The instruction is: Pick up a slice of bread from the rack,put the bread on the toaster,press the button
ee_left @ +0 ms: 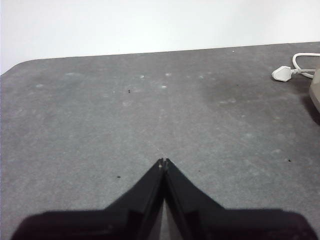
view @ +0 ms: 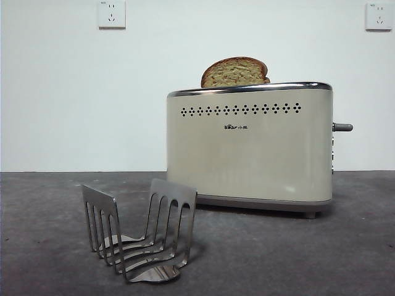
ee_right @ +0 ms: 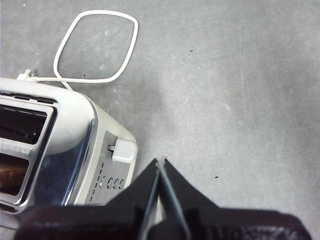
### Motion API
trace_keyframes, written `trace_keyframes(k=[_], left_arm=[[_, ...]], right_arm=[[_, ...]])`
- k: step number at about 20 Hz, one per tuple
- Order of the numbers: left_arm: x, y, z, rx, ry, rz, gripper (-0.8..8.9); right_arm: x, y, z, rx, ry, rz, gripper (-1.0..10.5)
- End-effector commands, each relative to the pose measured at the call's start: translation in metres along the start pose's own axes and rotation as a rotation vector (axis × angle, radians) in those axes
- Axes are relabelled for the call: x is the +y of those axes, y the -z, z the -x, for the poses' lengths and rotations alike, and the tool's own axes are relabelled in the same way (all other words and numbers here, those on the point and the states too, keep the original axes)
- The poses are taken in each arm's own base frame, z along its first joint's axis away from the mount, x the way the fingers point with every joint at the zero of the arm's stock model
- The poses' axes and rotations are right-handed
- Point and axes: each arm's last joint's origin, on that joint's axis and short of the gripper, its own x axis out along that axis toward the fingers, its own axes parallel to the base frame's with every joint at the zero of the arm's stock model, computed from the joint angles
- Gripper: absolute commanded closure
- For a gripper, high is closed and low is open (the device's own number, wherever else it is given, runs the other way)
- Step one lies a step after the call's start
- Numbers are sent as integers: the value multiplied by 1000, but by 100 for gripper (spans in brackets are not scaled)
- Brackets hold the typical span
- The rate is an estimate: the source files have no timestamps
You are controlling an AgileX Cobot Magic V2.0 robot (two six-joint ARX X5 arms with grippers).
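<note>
The slice of bread [view: 234, 72] stands in a slot of the cream toaster [view: 249, 148], its rounded top sticking out above the chrome rim. A brown edge of it shows in a slot in the right wrist view [ee_right: 11, 175]. The steel rack [view: 141, 231] stands empty at the front left of the toaster. The grey button [view: 343, 127] juts from the toaster's right end, at the top of its slot. My right gripper [ee_right: 161, 161] is shut and empty, above the table just beside the button [ee_right: 124, 151]. My left gripper [ee_left: 163, 161] is shut and empty over bare table.
The toaster's white cord [ee_right: 95, 47] loops on the table behind it, and its plug [ee_left: 281, 73] lies beside the toaster's corner [ee_left: 316, 90]. Small side buttons [ee_right: 112, 183] sit below the lever. Two wall sockets [view: 112, 13] are on the white wall.
</note>
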Motion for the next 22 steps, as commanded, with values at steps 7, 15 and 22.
trace_keyframes(k=[7,15,22], left_arm=[[0,5,-3,30,1,9,814],[0,6,-4,54,1,10,814],[0,7,-5,66,1,11,814]], right_arm=[[0,-1,0,-6,4,7,947],[-14,52,-18,-423,87,8,946],[-52,216,-41,-757,200,19,946]])
